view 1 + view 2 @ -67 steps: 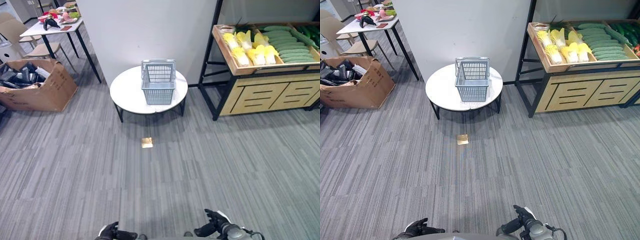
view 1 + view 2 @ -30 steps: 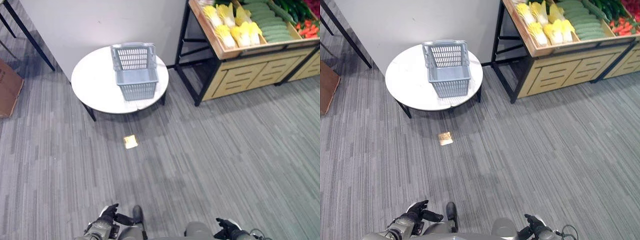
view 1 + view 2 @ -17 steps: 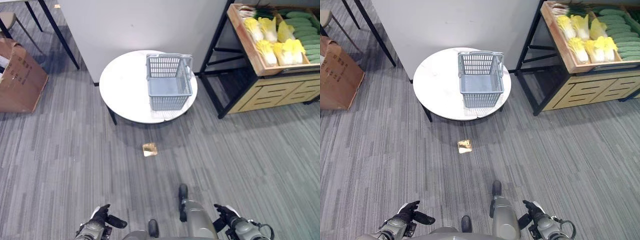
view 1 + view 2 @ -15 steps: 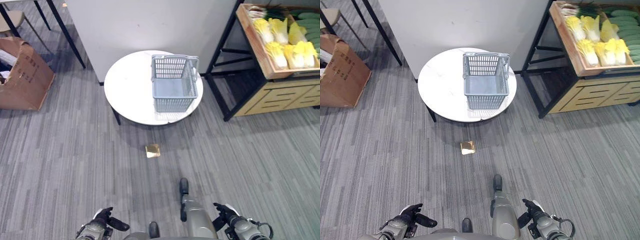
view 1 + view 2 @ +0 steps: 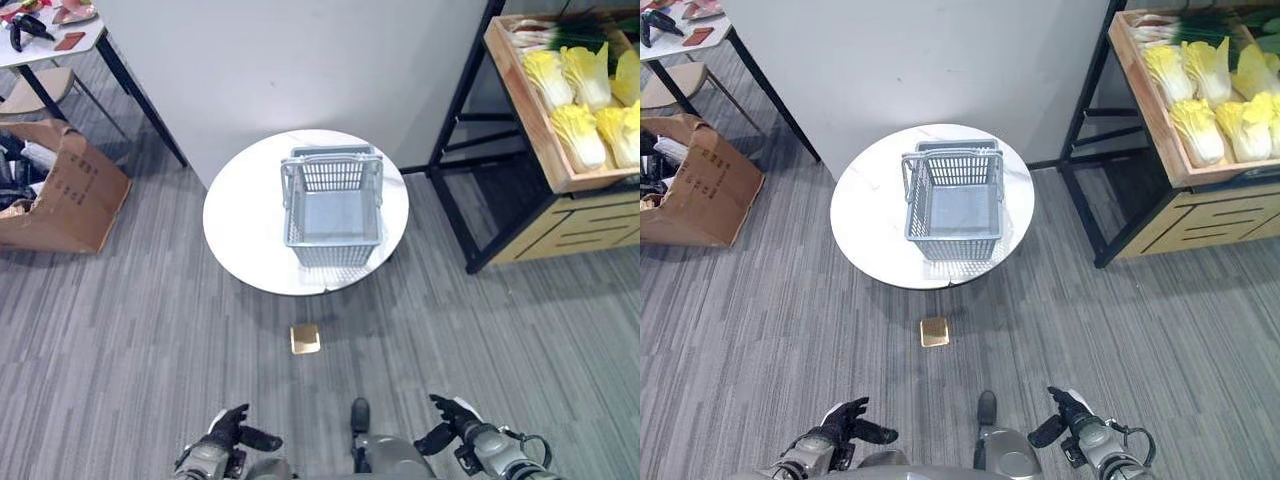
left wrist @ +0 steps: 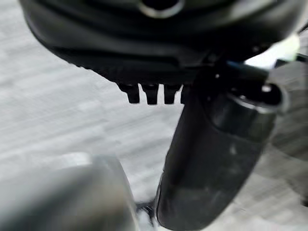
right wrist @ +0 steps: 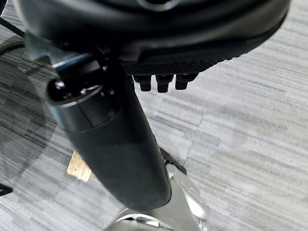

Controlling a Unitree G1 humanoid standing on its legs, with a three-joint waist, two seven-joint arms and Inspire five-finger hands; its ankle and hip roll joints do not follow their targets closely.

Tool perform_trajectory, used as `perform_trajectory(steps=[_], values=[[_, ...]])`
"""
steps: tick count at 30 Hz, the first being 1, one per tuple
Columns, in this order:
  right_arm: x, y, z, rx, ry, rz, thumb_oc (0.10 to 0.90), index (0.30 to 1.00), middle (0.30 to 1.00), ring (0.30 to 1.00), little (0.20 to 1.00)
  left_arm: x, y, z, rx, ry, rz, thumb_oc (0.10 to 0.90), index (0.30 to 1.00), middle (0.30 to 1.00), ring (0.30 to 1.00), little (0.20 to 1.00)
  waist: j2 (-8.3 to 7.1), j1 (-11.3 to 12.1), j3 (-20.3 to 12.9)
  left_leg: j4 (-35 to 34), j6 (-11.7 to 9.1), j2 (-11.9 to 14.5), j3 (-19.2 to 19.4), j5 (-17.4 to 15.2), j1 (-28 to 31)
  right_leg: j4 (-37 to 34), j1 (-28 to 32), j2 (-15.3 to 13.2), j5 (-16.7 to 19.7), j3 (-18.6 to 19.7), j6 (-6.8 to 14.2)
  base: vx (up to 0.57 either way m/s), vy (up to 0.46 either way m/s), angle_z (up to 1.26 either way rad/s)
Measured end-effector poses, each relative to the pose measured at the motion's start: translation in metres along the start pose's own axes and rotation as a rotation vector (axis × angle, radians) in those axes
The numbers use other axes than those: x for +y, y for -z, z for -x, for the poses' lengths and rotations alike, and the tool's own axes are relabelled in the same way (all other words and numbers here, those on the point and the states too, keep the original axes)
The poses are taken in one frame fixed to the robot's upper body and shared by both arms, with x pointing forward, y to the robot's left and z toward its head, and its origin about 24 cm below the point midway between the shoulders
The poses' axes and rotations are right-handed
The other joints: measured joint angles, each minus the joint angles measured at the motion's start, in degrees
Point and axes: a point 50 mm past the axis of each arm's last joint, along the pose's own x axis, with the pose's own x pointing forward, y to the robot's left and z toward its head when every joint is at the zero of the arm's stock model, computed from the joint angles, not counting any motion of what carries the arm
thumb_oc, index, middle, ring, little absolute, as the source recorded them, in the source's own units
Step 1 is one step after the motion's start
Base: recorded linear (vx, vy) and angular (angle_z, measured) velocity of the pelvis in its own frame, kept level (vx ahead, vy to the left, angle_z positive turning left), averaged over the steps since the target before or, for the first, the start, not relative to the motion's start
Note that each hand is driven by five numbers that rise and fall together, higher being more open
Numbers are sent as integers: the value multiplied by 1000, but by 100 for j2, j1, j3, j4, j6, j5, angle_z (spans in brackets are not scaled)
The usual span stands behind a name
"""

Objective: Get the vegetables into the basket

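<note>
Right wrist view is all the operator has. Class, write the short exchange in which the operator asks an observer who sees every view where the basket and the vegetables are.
Operator: I see my hand and carpet. Where is the basket?
Observer: The grey basket stands ahead on a round white table, and it is empty.
Operator: And the vegetables?
Observer: Yellow cabbages lie on top of a wooden stand, to the right of the table.
</note>
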Motion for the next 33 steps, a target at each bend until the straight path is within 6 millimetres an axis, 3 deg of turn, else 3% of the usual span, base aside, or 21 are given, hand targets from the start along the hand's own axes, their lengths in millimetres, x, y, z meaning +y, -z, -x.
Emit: perform_trajectory(steps=[3,5,7,9,12,14,17,20,25,30,31,33], values=[[-1,4,0,16,10,-4,900,1000,1000,1000,1000,0,-4,-1,-10,4,-3,900,1000,1000,1000,1000,-75,-19,41,-1059,25,74,44,0,-111,-239,120,-22,-20,-1,-22,167,41,8],[-2,8,1,39,15,-4,900,1000,1000,1000,1000,0,-6,-1,-13,0,-14,900,1000,1000,1000,1000,-70,9,112,-2526,18,219,219,301,-202,-354,156,-17,-46,4,103,235,103,4],[-2,11,1,49,19,-5,900,1000,1000,1000,1000,0,-8,-1,-18,-2,0,900,1000,1000,1000,1000,-15,42,232,-3295,28,370,276,843,-419,-353,223,-7,-91,7,186,246,148,-14],[-3,15,2,57,23,-3,900,1000,1000,1000,1000,-1,-15,-1,-49,-2,4,900,1000,1000,1000,1000,103,130,295,-3178,-38,465,147,1137,-700,-354,315,8,-127,164,284,273,186,-38],[-6,15,3,55,28,-4,900,1000,1000,1000,1000,-4,-14,-1,-55,8,7,900,1000,1000,1000,1000,277,152,327,-3330,32,433,-114,1415,-702,-350,525,-6,-159,474,503,231,269,-57],[-5,20,4,68,27,-11,900,1000,1000,1000,1000,-6,-15,-1,-51,15,6,900,1000,1000,1000,1000,365,97,295,-3192,96,432,-8,1469,-668,-342,656,-40,-246,545,681,183,290,-37],[10,34,6,103,-1,-53,900,1000,1000,1000,1000,5,-16,-2,-51,-13,-13,900,1000,1000,1000,1000,85,107,183,-3276,579,-110,353,1299,-412,176,538,-649,-510,725,1103,127,242,-23],[10,33,6,107,4,-51,900,1000,1000,1000,1000,17,-12,-1,-35,-45,-37,900,1000,1000,1000,1000,29,125,149,-3315,813,-394,519,1116,-212,533,454,-937,-488,786,1211,113,277,-22],[10,27,5,91,2,-49,900,1000,1000,1000,1000,37,4,3,12,-93,-49,900,1000,1000,1000,1000,-129,168,37,-3317,1046,-593,742,928,-88,1371,10,-1122,-508,837,1349,55,225,-19],[9,20,3,69,4,-41,900,1000,1000,1000,1000,34,15,4,46,-85,-47,900,1000,1000,1000,1000,-159,137,9,-3371,1208,-590,802,770,143,2433,-479,-1273,-529,691,1500,66,37,-11],[14,23,4,76,-11,-31,900,1000,1000,1000,1000,36,15,5,45,-90,-48,900,1000,1000,1000,1000,-200,160,-38,-3372,1206,-594,802,759,141,2284,-481,-1312,-545,627,1523,117,-158,3],[20,23,4,81,-24,-27,900,1000,1000,1000,1000,39,19,5,59,-98,-50,900,1000,1000,1000,1000,-302,159,-91,-3367,1168,-582,795,758,89,1207,-458,-1470,-472,493,1625,91,-150,-1]])
